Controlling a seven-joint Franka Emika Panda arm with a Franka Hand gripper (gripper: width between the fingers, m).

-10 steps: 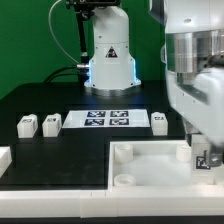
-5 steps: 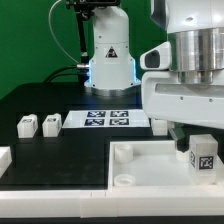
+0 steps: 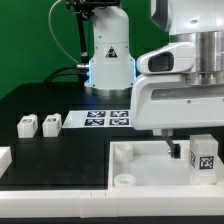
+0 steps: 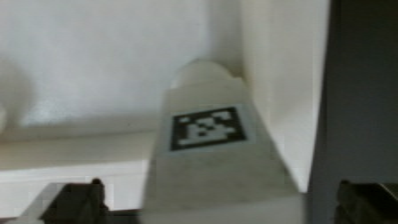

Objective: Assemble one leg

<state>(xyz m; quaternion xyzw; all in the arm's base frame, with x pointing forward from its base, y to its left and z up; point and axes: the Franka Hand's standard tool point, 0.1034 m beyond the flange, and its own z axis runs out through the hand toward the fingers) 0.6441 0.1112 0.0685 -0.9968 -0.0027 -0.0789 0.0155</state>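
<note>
At the exterior view's lower right, the leg stands in the tray; the claw seemingly straddles it, grip state unclear

Leg upright in the tray, two legs left of the marker board.
</note>
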